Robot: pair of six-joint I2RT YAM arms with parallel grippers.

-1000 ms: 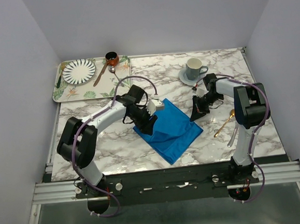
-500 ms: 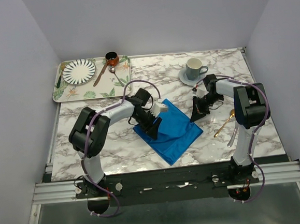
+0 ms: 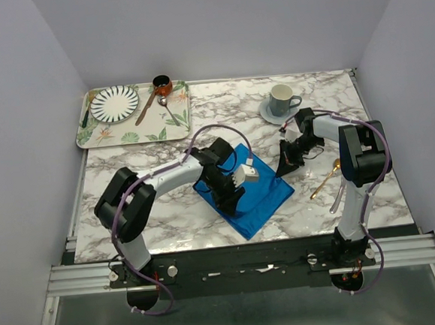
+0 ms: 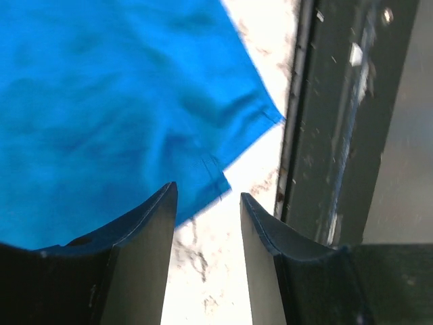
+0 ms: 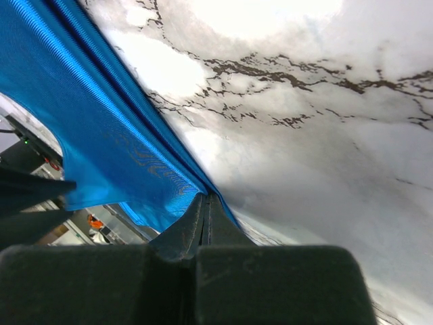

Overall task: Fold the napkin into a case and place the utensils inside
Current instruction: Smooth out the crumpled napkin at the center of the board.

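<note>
The blue napkin (image 3: 259, 193) lies rumpled in the middle of the marble table. My left gripper (image 3: 230, 199) is open and empty, low over the napkin's near-left part. In the left wrist view its fingers (image 4: 145, 230) frame bare marble beside the napkin's near corner (image 4: 135, 115). My right gripper (image 3: 285, 165) is shut on the napkin's right edge. In the right wrist view the cloth (image 5: 101, 122) runs up into the closed fingertips (image 5: 206, 203). The gold spoon (image 3: 325, 179) lies right of the napkin. A silver piece (image 3: 339, 196) lies beside it, partly hidden by the right arm.
A leaf-patterned tray (image 3: 108, 133) at the back left holds a striped plate (image 3: 114, 103), a brown-handled spoon (image 3: 147, 106) and a small brown cup (image 3: 162, 84). A grey mug (image 3: 281, 99) stands on a saucer at the back right. The table's front rail (image 4: 331, 135) is close to the left gripper.
My left gripper has moved right and toward the front across the napkin. The cloth lies flatter now. The right arm has not moved.
</note>
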